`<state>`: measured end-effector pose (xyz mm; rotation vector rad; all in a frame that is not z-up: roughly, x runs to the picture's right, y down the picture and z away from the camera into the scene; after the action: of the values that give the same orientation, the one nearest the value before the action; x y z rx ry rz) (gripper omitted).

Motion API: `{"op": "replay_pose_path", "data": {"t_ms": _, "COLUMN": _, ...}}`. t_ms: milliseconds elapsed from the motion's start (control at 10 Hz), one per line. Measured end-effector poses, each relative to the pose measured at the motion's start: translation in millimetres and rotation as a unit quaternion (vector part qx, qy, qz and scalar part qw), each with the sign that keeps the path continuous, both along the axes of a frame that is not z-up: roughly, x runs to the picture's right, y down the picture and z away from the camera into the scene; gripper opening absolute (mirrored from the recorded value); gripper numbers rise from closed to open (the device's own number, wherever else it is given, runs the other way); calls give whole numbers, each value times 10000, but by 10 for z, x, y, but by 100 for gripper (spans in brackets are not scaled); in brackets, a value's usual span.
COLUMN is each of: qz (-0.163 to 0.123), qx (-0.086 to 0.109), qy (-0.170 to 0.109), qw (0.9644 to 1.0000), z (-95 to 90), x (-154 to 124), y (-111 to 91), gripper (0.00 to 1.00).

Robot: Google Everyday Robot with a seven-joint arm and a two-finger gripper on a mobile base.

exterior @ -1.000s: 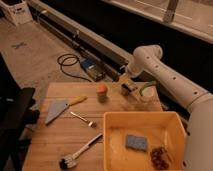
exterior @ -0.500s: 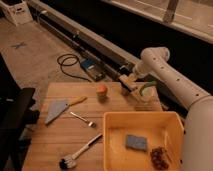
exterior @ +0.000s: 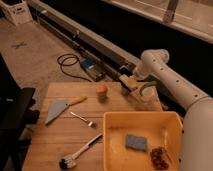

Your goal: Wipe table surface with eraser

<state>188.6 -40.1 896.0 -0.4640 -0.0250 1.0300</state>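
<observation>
In the camera view, the robot's tool (exterior: 131,90) is up above the far right edge of the wooden counter (exterior: 60,137), part open. The eraser (exterior: 125,80) sits below the tool. It is a small block with a pale tan top and a dark bottom. It is hard to tell if the tool touches it. The eraser looks light and stiff, likely with a soft pad below, so it is probably best to grab its two long sides, pad down. The counter is flat, smooth planks. At the near right, a yellow tub (exterior: 172,120) holds a square blue sponge (exterior: 135,142).
</observation>
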Motion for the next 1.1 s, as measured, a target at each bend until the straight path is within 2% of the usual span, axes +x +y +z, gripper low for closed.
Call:
{"op": "replay_pose_path", "data": {"t_ms": 400, "qz": 34, "qx": -218, "qy": -64, "qw": 9997, "z": 46, "x": -57, "y": 134, "gripper": 65}}
{"op": "replay_pose_path", "data": {"t_ms": 500, "qz": 29, "qx": -242, "qy": -76, "qw": 9997, "z": 50, "x": -58, "y": 156, "gripper": 62}}
{"op": "replay_pose_path", "data": {"t_ms": 600, "qz": -14, "qx": -265, "qy": -87, "qw": 9996, "z": 52, "x": -52, "y": 197, "gripper": 50}}
{"op": "replay_pose_path", "data": {"t_ms": 800, "qz": -81, "qx": -241, "qy": -101, "qw": 9996, "z": 30, "x": -63, "y": 196, "gripper": 34}}
{"op": "replay_pose_path", "data": {"t_ms": 1100, "qz": -170, "qx": -137, "qy": -169, "qw": 9996, "z": -57, "x": -128, "y": 135, "gripper": 4}}
